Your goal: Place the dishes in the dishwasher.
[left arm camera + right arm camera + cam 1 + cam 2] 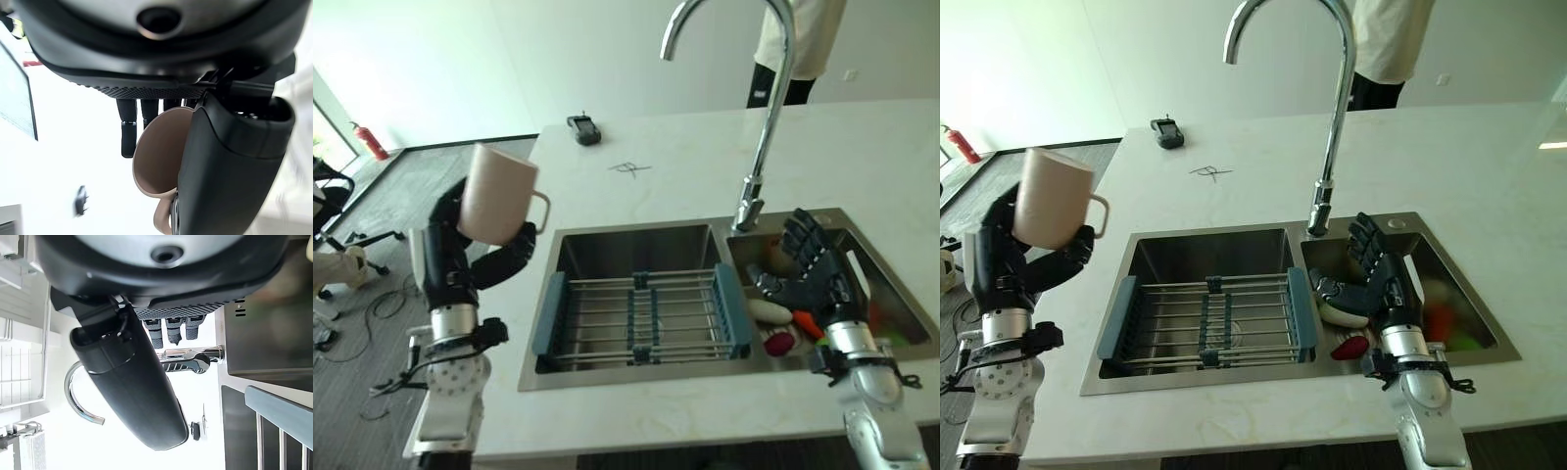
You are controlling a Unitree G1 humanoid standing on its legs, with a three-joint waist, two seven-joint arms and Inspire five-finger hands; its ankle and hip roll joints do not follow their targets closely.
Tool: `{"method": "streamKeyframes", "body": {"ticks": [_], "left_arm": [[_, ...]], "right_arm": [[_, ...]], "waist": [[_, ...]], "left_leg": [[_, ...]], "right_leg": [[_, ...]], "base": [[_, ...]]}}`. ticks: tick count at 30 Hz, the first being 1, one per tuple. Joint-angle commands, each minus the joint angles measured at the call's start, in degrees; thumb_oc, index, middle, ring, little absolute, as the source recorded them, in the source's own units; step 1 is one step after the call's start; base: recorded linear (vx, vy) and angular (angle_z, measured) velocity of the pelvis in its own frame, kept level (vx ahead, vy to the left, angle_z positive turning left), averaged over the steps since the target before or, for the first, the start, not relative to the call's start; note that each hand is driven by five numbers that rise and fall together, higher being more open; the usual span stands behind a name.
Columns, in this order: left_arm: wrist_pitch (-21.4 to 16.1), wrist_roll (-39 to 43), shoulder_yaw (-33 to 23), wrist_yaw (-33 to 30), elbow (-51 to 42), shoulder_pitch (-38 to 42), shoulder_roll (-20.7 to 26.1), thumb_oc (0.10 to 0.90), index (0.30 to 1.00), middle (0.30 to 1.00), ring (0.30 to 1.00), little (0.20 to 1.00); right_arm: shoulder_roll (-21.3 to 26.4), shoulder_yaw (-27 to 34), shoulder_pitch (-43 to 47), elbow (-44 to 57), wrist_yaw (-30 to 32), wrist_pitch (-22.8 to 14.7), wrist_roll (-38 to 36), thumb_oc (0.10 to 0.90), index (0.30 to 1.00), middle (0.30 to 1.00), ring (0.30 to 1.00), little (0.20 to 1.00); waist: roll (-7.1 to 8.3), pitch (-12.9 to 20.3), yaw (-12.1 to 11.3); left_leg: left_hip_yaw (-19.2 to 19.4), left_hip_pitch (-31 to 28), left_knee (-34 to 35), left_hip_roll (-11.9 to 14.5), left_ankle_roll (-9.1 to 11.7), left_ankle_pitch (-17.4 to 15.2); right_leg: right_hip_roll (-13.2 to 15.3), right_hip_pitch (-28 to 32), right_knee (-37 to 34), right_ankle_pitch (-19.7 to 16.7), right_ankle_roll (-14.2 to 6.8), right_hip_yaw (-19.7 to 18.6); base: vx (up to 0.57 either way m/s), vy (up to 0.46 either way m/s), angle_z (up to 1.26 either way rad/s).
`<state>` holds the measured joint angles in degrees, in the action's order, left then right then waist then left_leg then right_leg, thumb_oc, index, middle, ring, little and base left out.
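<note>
A pale pink mug (496,195) is held upside down, tilted, above the counter's left edge, with my left hand (450,257) shut on it; its handle points toward the sink. The left wrist view shows the mug (159,156) between thumb and fingers. My right hand (815,274) is open, fingers spread, over the right sink basin (886,294), which holds white, red, orange and green items. The left basin (636,250) carries a metal drying rack (641,313) with blue ends.
A tall chrome faucet (759,117) rises between the basins, just left of my right hand. A small black device (584,129) lies on the white counter (705,157) at the back. A person (793,49) stands behind the counter. An office chair is on the floor at left.
</note>
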<state>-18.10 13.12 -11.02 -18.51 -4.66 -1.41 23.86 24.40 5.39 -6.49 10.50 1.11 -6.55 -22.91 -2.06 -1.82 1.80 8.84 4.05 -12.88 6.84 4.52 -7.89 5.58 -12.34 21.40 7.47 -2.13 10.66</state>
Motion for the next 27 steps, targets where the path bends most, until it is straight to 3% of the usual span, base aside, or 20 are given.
{"method": "streamKeyframes", "body": {"ticks": [1,6,7,9,10,11,12,14,15,17,20,23,27], "left_arm": [[-9.63,-2.63,-4.66,-5.53,-10.57,3.01,4.01,0.4,0.3,0.3,0.3,0.3],[-8.87,-0.91,-5.9,-3.72,-14.66,-0.6,2.27,0.4,0.3,0.3,0.3,0.3],[-9.73,0.58,-5.43,-3.25,-14.21,-0.37,2.45,0.4,0.3,0.3,0.3,0.3],[-11.17,2.17,-3.94,-3.14,-12.78,1.39,2.78,0.4,0.3,0.3,0.3,0.3],[-11.71,2.48,-3.28,-3.32,-12.17,2.49,2.74,0.4,0.3,0.3,0.3,0.3],[-12.12,2.15,-2.87,-3.72,-11.78,3.32,2.64,0.4,0.3,0.3,0.3,0.3],[-12.71,3.45,-2.28,-3.24,-11.95,4.55,2.76,0.4,0.3,0.3,0.3,0.3],[-12.85,5.05,-2.7,-2.14,-12.25,4.68,2.91,0.4,0.3,0.3,0.3,0.3],[-13.35,7.29,-2.92,0.14,-11.78,5.05,2.85,0.4,0.3,0.3,0.3,0.3],[-14.12,8.9,-2.43,2.05,-10.82,5.55,2.64,0.4,0.3,0.3,0.3,0.3],[-14.59,7.94,-1.33,2.71,-10.32,5.83,2.45,0.4,0.3,0.3,0.3,0.3],[-13.63,6.84,-0.79,3.72,-10.65,6.31,2.57,0.4,0.3,0.3,0.3,0.3],[-12.57,6.16,-0.97,3.45,-11.12,6.58,2.86,0.4,0.3,0.3,0.3,0.3]], "right_arm": [[0.58,5.6,5.17,9.75,0.79,-9.1,0.7,0.8,0.9,0.9,0.9,0.9],[1.71,7.03,4.39,12.96,-0.4,-9.35,0.47,0.8,0.9,0.9,0.9,0.9],[2.55,6.96,5.18,13.19,0.67,-9.14,0.96,0.8,0.9,0.9,0.9,0.9],[3.86,6.91,6.76,12.58,2.34,-9.34,1.49,0.8,0.9,0.9,0.9,0.9],[4.68,7.33,7.45,12.29,2.54,-9.56,1.08,0.8,0.9,0.9,0.9,0.9],[5.34,7.71,7.92,12.01,2.34,-9.9,0.38,0.8,0.9,0.9,0.9,0.9],[7.45,9.31,8.29,11.12,2.42,-10.79,-0.82,0.8,0.9,0.9,0.9,0.9],[8.36,10.51,7.9,11.01,2.17,-11.0,-1.33,0.8,0.9,0.9,0.9,0.9],[8.68,11.62,7.14,11.03,2.55,-10.94,-1.12,0.8,0.9,0.9,0.9,0.9],[8.3,11.85,6.49,11.39,3.11,-10.32,-1.02,0.8,0.9,0.9,0.9,0.9],[7.15,11.4,5.77,11.46,3.25,-10.38,-0.91,0.8,0.9,0.9,0.9,0.9],[5.54,9.41,6.52,11.14,2.84,-10.94,0.26,0.8,0.9,0.9,0.9,0.9],[3.48,6.57,7.64,11.66,3.5,-11.07,3.0,0.8,0.9,0.9,0.9,0.9]], "waist": [[1.33,2.85,-0.09],[1.25,1.88,-2.16],[1.06,1.42,-2.32],[1.02,0.77,-1.05],[1.36,0.24,-0.32],[1.83,-0.32,0.03],[3.04,-1.12,0.83],[3.37,-1.38,1.82],[3.4,-0.98,3.25],[3.03,-0.28,4.38],[2.24,0.22,4.83],[1.8,0.42,2.93],[2.1,-0.61,0.04]], "left_leg": [[0.94,3.62,-4.31,-1.12,-1.37,-2.9],[0.35,6.09,-4.31,1.93,1.37,0.53],[2.21,7.53,-4.31,3.87,2.31,1.82],[10.58,6.01,-4.31,8.58,3.87,3.21],[14.68,4.03,-4.31,9.71,3.78,3.75],[17.1,2.54,-4.31,9.88,3.42,3.96],[20.05,-2.56,-4.31,8.44,3.03,3.54],[23.08,-5.01,-4.31,9.08,2.79,3.42],[27.41,-8.19,-4.31,11.32,3.52,4.0],[29.94,-10.21,-4.31,12.35,4.47,2.74],[28.92,-9.93,-4.31,12.2,4.73,0.42],[25.43,-7.1,-4.31,8.62,3.55,-3.04],[21.33,-4.9,-4.31,3.99,1.55,-5.24]], "right_leg": [[-1.12,5.02,-4.21,3.16,-2.51,1.11],[-1.13,5.33,-4.21,3.59,-2.26,3.87],[-0.69,5.56,-4.21,3.68,-2.46,5.26],[1.22,6.51,-4.21,3.59,-2.77,10.37],[2.39,6.97,-4.21,3.02,-2.69,12.68],[3.39,7.31,-4.21,2.55,-2.63,13.94],[5.96,7.82,-4.21,1.71,-3.46,15.65],[7.39,7.49,-4.21,0.92,-3.64,17.23],[9.08,6.98,-4.21,0.05,-3.8,19.41],[10.58,6.79,-4.21,-1.18,-4.37,21.81],[11.49,6.13,-4.21,-2.93,-5.42,23.06],[14.31,5.32,-4.21,-6.26,-8.33,24.35],[19.18,5.03,-4.21,-12.08,-10.86,26.32]], "base": [[0.06,-0.214,0.41],[0.02,-0.171,0.37],[-0.09,-0.114,0.6],[-0.15,-0.036,1.22],[-0.19,0.031,1.36],[-0.22,0.13,1.66],[-0.24,0.161,1.37],[-0.24,0.184,1.17],[-0.26,0.222,1.21],[-0.24,0.26,1.3],[-0.13,0.27,1.4],[-0.16,0.417,1.03],[-0.1,0.372,0.94]]}}
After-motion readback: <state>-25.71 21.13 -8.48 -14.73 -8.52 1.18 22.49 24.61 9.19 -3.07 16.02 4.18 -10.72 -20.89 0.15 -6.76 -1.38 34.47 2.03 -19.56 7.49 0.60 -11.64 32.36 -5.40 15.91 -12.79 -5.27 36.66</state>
